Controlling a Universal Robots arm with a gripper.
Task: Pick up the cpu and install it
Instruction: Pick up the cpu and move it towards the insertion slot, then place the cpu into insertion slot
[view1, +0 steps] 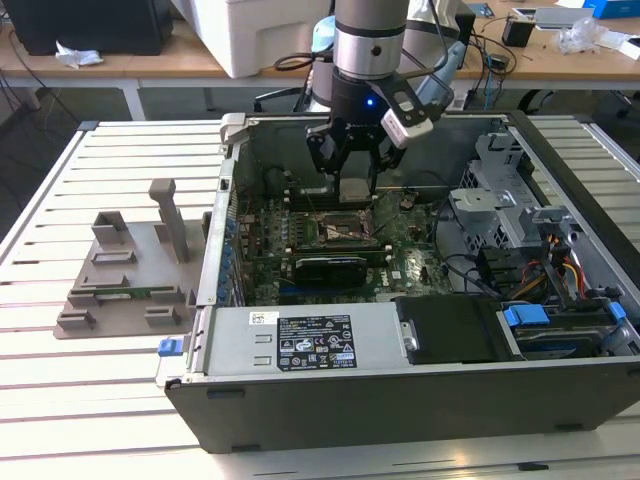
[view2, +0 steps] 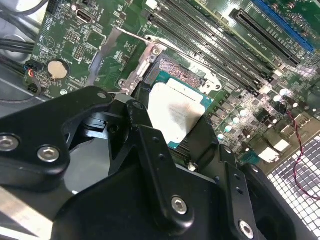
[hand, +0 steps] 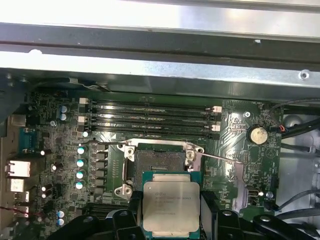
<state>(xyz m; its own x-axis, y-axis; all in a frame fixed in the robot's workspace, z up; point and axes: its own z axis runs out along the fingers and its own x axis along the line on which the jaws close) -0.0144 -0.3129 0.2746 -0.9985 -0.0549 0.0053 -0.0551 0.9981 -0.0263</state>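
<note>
The cpu (hand: 171, 204), a flat square chip with a silvery top on a green rim, is held between the two black fingers (hand: 133, 212) of my gripper (hand: 171, 214), which is shut on it. It hangs just above the motherboard, beside the open black-framed socket (hand: 159, 167) and overlapping one edge of it. In the second wrist view the cpu (view2: 175, 112) sits tilted before the socket (view2: 176, 75), with the gripper (view2: 172, 129) around it. In the exterior view the gripper (view1: 356, 186) reaches down into the open computer case with the cpu (view1: 357, 191) over the board's middle.
The socket's metal load plate (view2: 134, 56) stands raised, its wire lever (hand: 220, 157) swung out. Memory slots (hand: 150, 115) run beside the socket. A power supply (view1: 310, 340) and drive cage (view1: 500, 210) crowd the case. A grey holder tray (view1: 130, 270) lies on the slatted table.
</note>
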